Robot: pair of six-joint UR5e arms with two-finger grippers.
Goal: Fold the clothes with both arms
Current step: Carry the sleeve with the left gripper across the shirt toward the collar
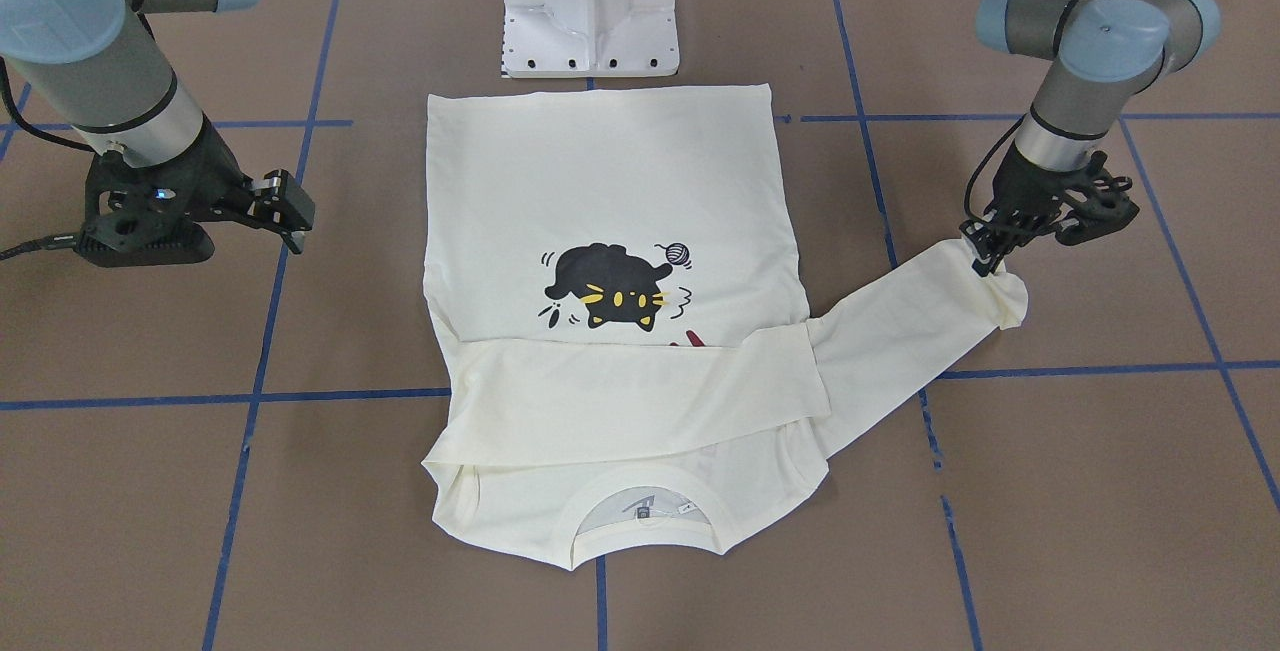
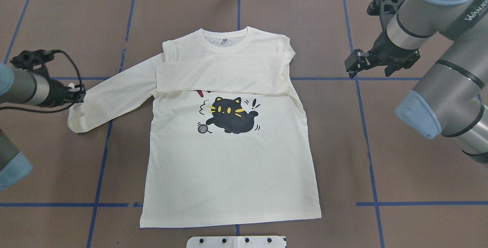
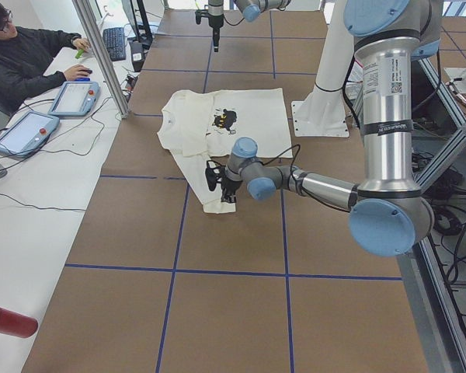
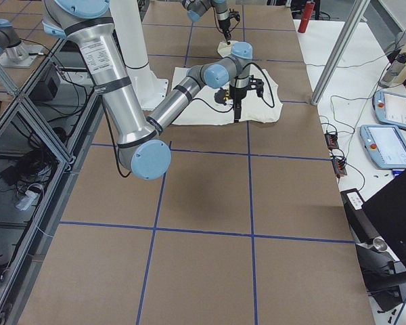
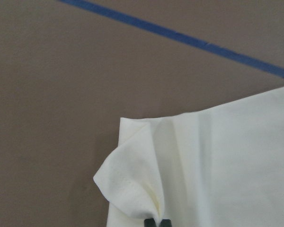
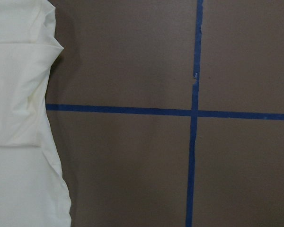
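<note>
The cream T-shirt (image 2: 228,172) lies flat and print up in the middle of the brown table (image 2: 400,156). Its hem is on the near side, just short of the white base block (image 1: 590,11), and its collar (image 2: 225,36) is on the far side. One sleeve (image 2: 225,74) is folded straight across the chest. The other sleeve (image 2: 114,95) runs out at an angle toward the robot's left.

The left gripper (image 2: 76,93) is at the cuff (image 5: 132,189) of that outstretched sleeve. In the left wrist view its fingertips (image 5: 151,221) are pinched together on a raised tuck of the cuff fabric. The right gripper (image 2: 352,67) hangs over bare table, well apart from the shirt's right edge. Its jaws look parted and hold nothing.

Bare brown surface crossed by blue tape lines (image 6: 194,142) lies open on both sides of the shirt body. The right wrist view shows the shirt's side edge along its left border and clear table beyond it.

The print is a black cat (image 2: 230,116) with a yarn ball (image 2: 203,128) beside it. Only the tips of the red lettering (image 2: 198,92) show under the folded sleeve, so it cannot be read. The neck label (image 2: 224,40) is too small to read. The right arm (image 2: 438,69) carries white letters that start "WANJE" and are cut off at the frame edge.
</note>
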